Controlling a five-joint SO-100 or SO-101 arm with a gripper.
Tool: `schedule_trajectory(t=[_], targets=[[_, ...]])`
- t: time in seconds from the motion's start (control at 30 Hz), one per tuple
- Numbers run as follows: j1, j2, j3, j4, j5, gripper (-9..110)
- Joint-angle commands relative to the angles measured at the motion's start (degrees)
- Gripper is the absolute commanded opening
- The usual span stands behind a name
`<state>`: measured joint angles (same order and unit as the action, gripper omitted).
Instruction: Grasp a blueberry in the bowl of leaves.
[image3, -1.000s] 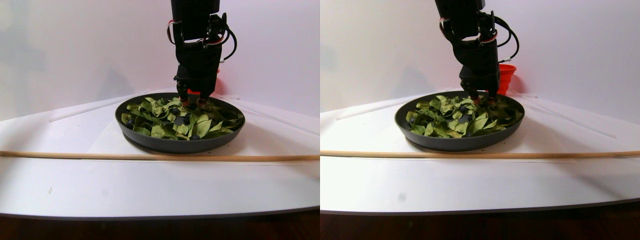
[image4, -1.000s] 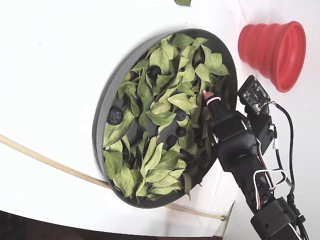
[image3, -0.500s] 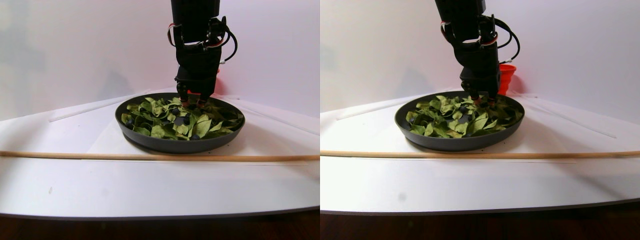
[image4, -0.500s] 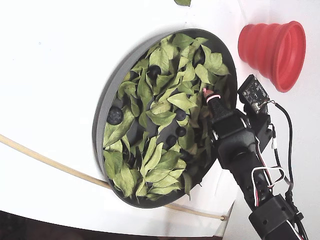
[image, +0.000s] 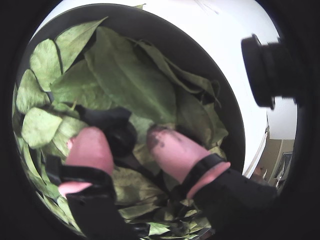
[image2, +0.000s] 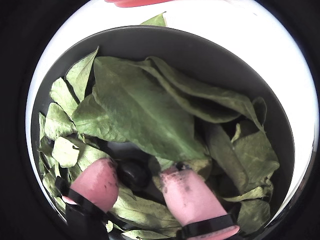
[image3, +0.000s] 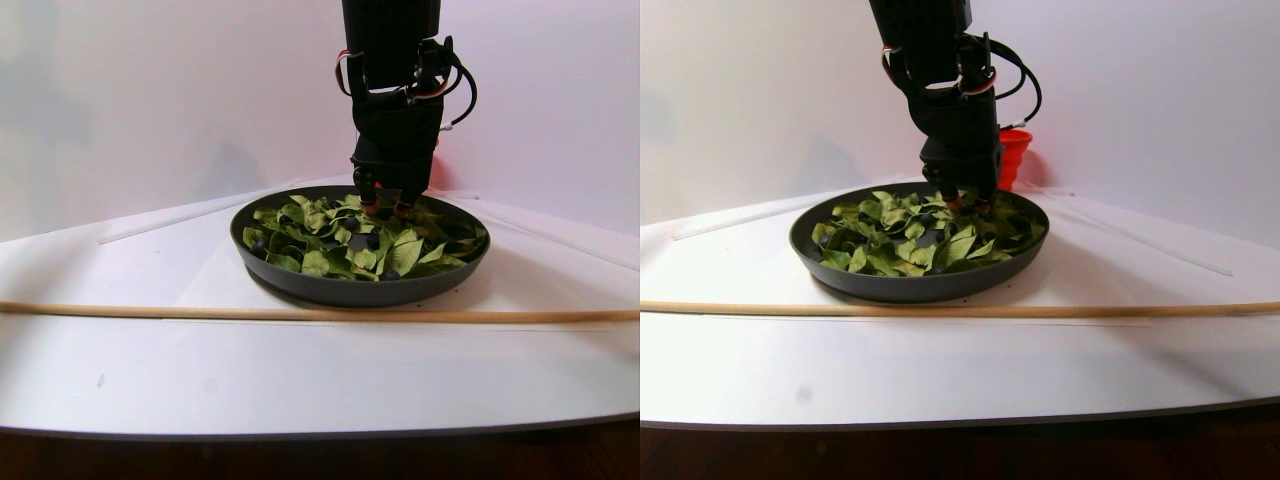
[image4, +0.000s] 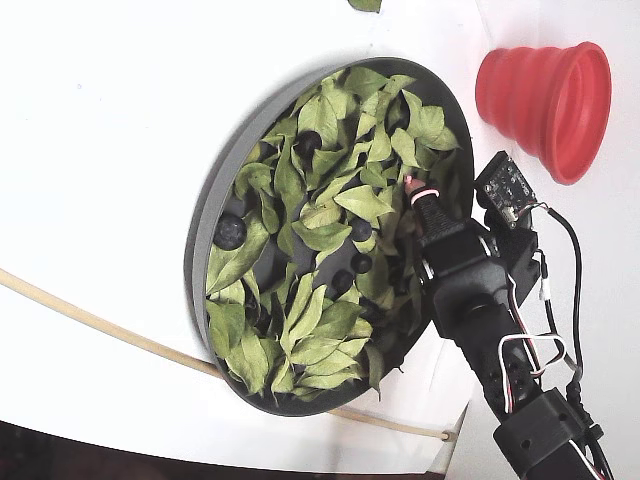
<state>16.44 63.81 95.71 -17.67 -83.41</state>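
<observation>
The dark grey bowl (image4: 200, 262) is full of green leaves (image4: 330, 235), with several dark blueberries (image4: 229, 231) showing among them. My gripper (image2: 140, 170) is down in the bowl near its rim, also seen in the fixed view (image4: 412, 186) and the stereo pair view (image3: 385, 205). Its pink-padded fingers (image2: 97, 182) are apart. One blueberry (image2: 132, 172) lies between them on the leaves, against the left finger and clear of the right one. It also shows in a wrist view (image: 120, 137). A large leaf (image2: 145, 120) lies just beyond it.
A red ribbed cup (image4: 545, 95) stands outside the bowl, beyond its rim near the arm, and in the stereo pair view (image3: 1013, 155). A thin wooden stick (image3: 300, 313) lies across the white table in front of the bowl. A stray leaf (image2: 156, 20) lies outside the rim.
</observation>
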Motion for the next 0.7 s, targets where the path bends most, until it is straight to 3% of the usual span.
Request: schedule_trajectory(t=[0.0, 0.67], targets=[[0.2, 0.4, 0.0, -0.5, 0.2, 16], [-0.7, -0.5, 0.6, -0.5, -1.1, 11]])
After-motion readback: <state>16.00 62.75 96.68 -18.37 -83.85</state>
